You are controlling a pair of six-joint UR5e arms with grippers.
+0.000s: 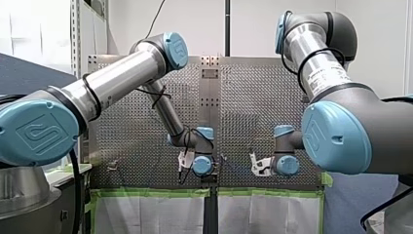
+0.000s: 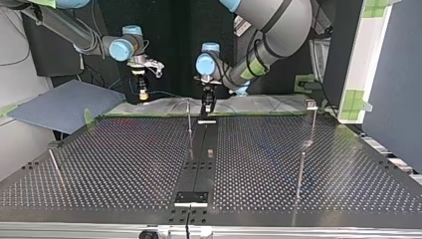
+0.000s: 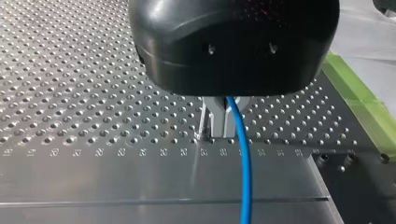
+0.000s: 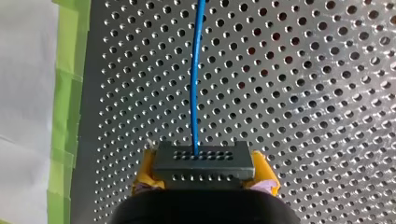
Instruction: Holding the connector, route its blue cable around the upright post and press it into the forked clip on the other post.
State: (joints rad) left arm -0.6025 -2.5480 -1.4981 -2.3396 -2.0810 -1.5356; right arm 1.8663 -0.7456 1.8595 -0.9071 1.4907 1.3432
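In the right wrist view, the yellow pads of my right gripper (image 4: 204,173) are shut on a grey connector (image 4: 204,156). Its blue cable (image 4: 195,79) runs straight ahead over the perforated plate. My left gripper (image 3: 217,134) has its metal fingers shut on the blue cable (image 3: 244,177), which hangs down from them just above the plate. Seen in the top view, my right gripper (image 2: 143,94) hangs at the far left edge and my left gripper (image 2: 206,108) near the middle, beside a thin upright post (image 2: 189,122). A second post with a small head (image 2: 311,104) stands at the right.
Further thin posts stand on the perforated table (image 2: 124,164) at the top view's right (image 2: 300,174) and left (image 2: 54,167). A black strip (image 2: 199,164) runs down the middle to a bracket (image 2: 191,198). Green tape (image 4: 65,93) and white sheeting border the plate.
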